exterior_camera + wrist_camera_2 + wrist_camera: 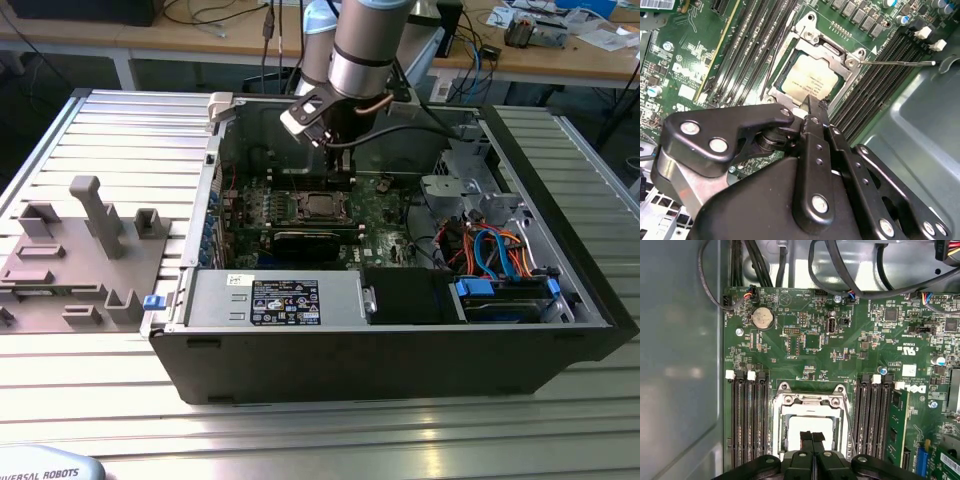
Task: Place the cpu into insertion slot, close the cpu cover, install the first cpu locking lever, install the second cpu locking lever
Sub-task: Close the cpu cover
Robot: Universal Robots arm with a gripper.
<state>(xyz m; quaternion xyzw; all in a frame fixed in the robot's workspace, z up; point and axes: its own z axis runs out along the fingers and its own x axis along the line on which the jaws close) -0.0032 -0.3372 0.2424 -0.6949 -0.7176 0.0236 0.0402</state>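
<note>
We see the cpu (807, 79) lying flat in its socket, pale metal top facing up, about the middle of the board (815, 340). The cover (826, 48) is down over it: a silvery frame whose square window lets the cpu show through. In the first wrist view the cpu (791, 432) shows bright inside the same frame (776, 422).

A thin wire lever (897, 63) sticks out from one corner of the cover and runs across the neighbouring memory slots (875, 87). In the first wrist view this lever (851, 427) runs along the cover's edge. We cannot tell whether it is latched.

The gripper (809, 102) sits right over the socket with its two black fingers pressed together, nothing between them. Its tip is above the cpu's near edge. In the first wrist view the gripper (812, 436) covers part of the chip's middle. We cannot tell whether it touches the cpu.

Rows of dark memory slots (747, 420) flank the socket on both sides, and a round coin cell (761, 318) sits farther up the board.

In the exterior view the arm (365, 50) reaches down into the open case (400, 350), which lies on a ribbed metal bench (130, 130). A grey fixture (80, 260) stands on the bench at the exterior view's left. Blue and orange cables (500, 250) crowd the case at the exterior view's right.
</note>
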